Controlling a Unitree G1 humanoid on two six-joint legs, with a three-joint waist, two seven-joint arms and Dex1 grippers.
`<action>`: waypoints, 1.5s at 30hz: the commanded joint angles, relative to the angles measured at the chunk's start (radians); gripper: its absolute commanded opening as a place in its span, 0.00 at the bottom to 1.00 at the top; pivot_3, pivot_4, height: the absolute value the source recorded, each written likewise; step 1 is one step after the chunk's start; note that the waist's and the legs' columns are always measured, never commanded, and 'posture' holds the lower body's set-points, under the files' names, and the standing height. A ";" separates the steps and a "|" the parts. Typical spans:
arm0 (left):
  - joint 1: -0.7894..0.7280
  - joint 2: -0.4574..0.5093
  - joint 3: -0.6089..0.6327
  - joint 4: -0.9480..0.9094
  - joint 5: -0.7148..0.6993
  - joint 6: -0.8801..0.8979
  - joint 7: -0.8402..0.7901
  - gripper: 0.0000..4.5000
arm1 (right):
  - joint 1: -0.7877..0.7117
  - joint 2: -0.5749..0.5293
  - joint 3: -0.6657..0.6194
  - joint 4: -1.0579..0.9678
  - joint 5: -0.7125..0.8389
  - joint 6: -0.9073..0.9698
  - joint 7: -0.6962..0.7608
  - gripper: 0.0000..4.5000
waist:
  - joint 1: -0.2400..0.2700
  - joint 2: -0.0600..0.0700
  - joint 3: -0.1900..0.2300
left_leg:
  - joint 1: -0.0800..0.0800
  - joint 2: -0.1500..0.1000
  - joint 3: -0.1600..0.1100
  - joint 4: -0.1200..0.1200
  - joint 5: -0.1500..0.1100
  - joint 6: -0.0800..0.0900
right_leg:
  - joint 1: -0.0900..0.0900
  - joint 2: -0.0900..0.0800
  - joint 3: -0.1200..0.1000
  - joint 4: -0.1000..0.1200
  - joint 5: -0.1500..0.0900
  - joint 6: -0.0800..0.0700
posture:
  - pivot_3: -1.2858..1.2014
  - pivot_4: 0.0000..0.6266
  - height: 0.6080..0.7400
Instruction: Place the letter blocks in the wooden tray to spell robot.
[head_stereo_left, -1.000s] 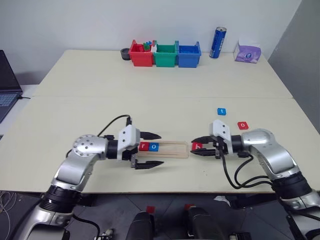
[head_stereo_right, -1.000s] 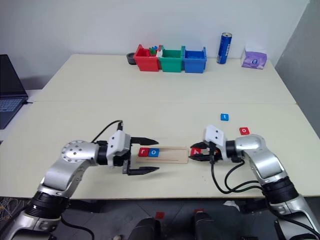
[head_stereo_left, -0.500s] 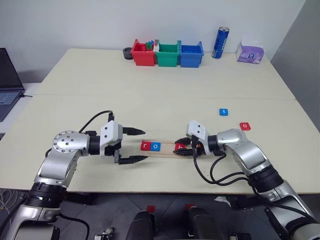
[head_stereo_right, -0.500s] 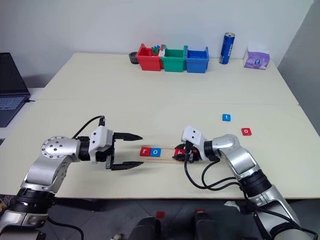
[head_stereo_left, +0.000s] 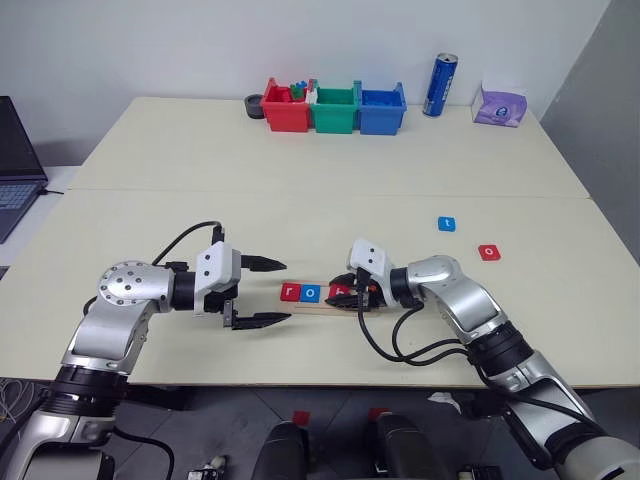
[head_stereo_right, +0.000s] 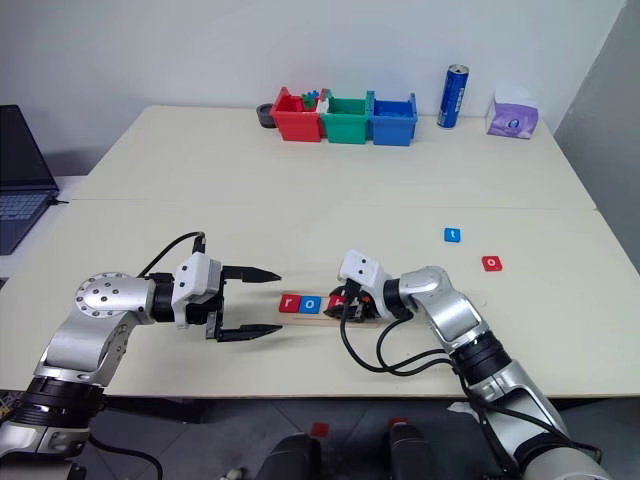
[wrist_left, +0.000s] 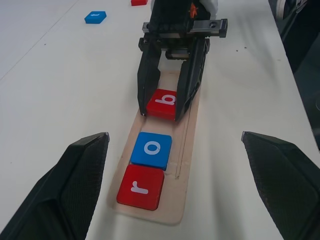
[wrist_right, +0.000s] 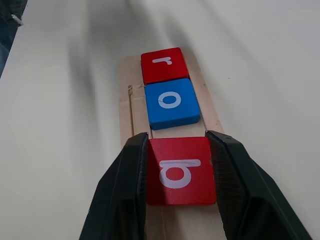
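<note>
The wooden tray (wrist_left: 187, 165) lies near the table's front edge. On it are a red "r" block (head_stereo_left: 290, 292) and a blue "o" block (head_stereo_left: 311, 293). My right gripper (wrist_right: 178, 145) is shut on a red "b" block (wrist_left: 162, 104), low over the tray. A narrow gap separates this block from the "o" block. My left gripper (head_stereo_left: 287, 290) hangs open just left of the tray's end, holding nothing. A blue "t" block (head_stereo_left: 447, 223) and a red "o" block (head_stereo_left: 489, 252) lie loose on the table to the right.
Red (head_stereo_left: 283, 108), green (head_stereo_left: 334, 108) and blue (head_stereo_left: 381, 108) bins stand in a row at the back. Right of them are a blue can (head_stereo_left: 438, 85) and a purple tissue pack (head_stereo_left: 497, 105). A laptop (head_stereo_left: 15, 165) sits off the left edge.
My right gripper has carried the red "b" block leftward from the tray's right end to just beside the blue "o". The left gripper drew back slightly to the left, then stayed still.
</note>
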 joint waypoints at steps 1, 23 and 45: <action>0.002 0.012 0.030 -0.036 -0.012 -0.004 0.007 1.00 | -0.028 0.005 -0.006 0.013 -0.011 -0.045 0.002 0.32 | 0.000 0.000 0.000 | 0.000 0.000 0.000 0.000 0.000 0.000 | 0.000 0.000 0.000 0.000 0.000 0.000 | 0.52 0.24 1.00; -0.009 0.009 0.022 -0.021 -0.005 -0.009 0.007 1.00 | -0.040 0.000 -0.018 0.034 -0.002 -0.058 0.033 0.94 | 0.000 0.000 0.000 | 0.000 0.000 0.000 0.000 0.000 0.000 | 0.000 0.000 0.000 0.000 0.000 0.000 | 0.52 0.24 1.00; 0.065 0.007 0.062 -0.006 -0.009 0.003 0.052 1.00 | -0.036 -0.001 -0.068 -0.010 -0.003 -0.074 -0.038 0.21 | -0.001 0.000 0.000 | 0.000 0.000 0.000 -0.001 0.000 0.000 | 0.000 0.000 0.000 0.000 0.000 0.000 | 0.52 0.24 1.00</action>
